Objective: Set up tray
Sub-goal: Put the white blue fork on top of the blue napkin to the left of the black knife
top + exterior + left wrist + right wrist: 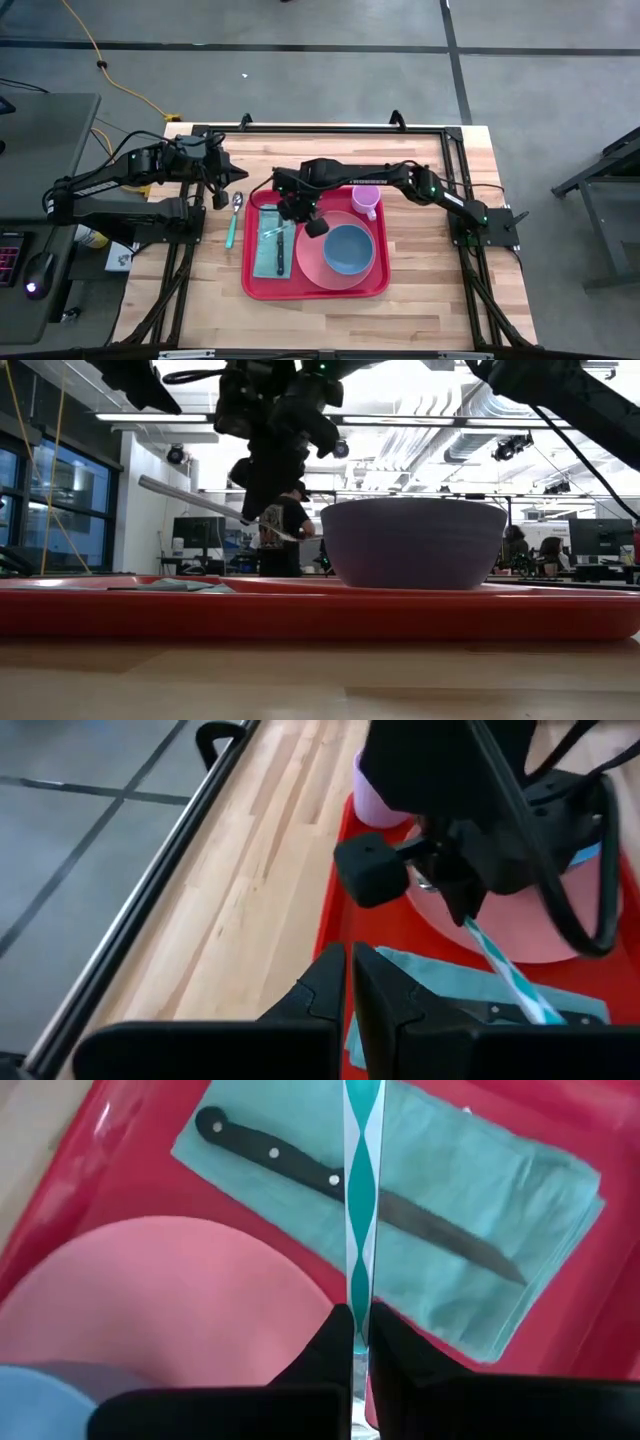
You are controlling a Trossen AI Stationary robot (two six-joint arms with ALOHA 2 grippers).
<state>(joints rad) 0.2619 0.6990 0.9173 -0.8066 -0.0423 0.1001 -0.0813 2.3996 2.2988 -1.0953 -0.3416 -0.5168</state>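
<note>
The bright red tray (315, 293) lies mid-table and carries a teal napkin (266, 262) with a black-handled knife (300, 1165) on it. It also carries a salmon-pink plate (312, 258) under a blue bowl (348, 250), and a lilac cup (365, 200). My right gripper (295, 212) hovers over the tray's left part, shut on a utensil with a teal-and-white handle (360, 1200); its head does not show. My left gripper (222, 188) waits slightly open over the table left of the tray. Beside it a teal-handled spoon (234, 215) lies flat on the wood. My right gripper (360, 1335) pinches the utensil's teal-and-white handle (360, 1295) between its two fingers, coming from above. The handle sticks out sideways from the fingertips, across the fingers' line. The utensil is lifted clear, slanting above the napkin (450, 1230) and knife.
Black frame rails run along the table's far and side edges (320, 128). Bare wood lies left of the tray around the spoon and along the near edge (320, 320). The low view looks past the bowl (415, 540) into a room where a person (290, 530) stands far off.
</note>
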